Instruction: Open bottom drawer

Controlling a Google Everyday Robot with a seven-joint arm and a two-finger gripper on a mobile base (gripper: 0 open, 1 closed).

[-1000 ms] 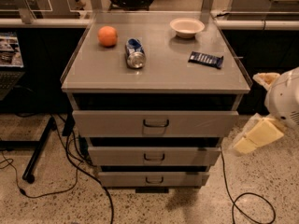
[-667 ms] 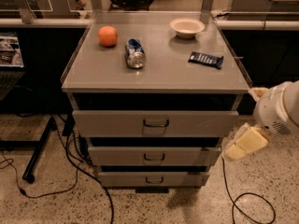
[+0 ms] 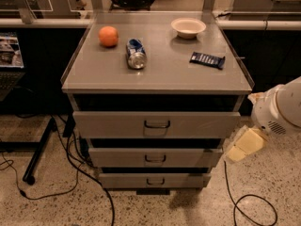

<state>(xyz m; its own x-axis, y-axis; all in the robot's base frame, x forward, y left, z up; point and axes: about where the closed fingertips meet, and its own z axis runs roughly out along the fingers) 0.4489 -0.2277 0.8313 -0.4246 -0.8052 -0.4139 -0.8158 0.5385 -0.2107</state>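
Speckled stone floor (image 3: 282, 182) runs under the whole scene, with black cables (image 3: 249, 206) looping across it and a black stand leg (image 3: 40, 149) at the left. Behind stands a dark workbench with a pale rail. In the middle I see a grey metal cabinet; its flat top (image 3: 169, 79) carries an orange (image 3: 108, 36), a crushed blue can (image 3: 136, 54) lying on its side, a small white bowl (image 3: 188, 27) and a dark snack bar wrapper (image 3: 207, 59), all well apart from one another.

Three drawer fronts face me, stacked. The top drawer (image 3: 108, 124) is widest, the middle drawer (image 3: 117, 157) narrower. The bottom drawer (image 3: 122, 180) sits lowest, just above the floor, its front toward my camera and its long axis running left to right. Its small dark loop handle (image 3: 155, 181) lies at the centre of the front, also set horizontally.

My gripper (image 3: 244, 146), a cream-coloured piece hanging from the white arm (image 3: 280, 108), is off the cabinet's right side, just beside the right end of the middle drawer and above the bottom drawer's level, away from its handle. It is spread open.
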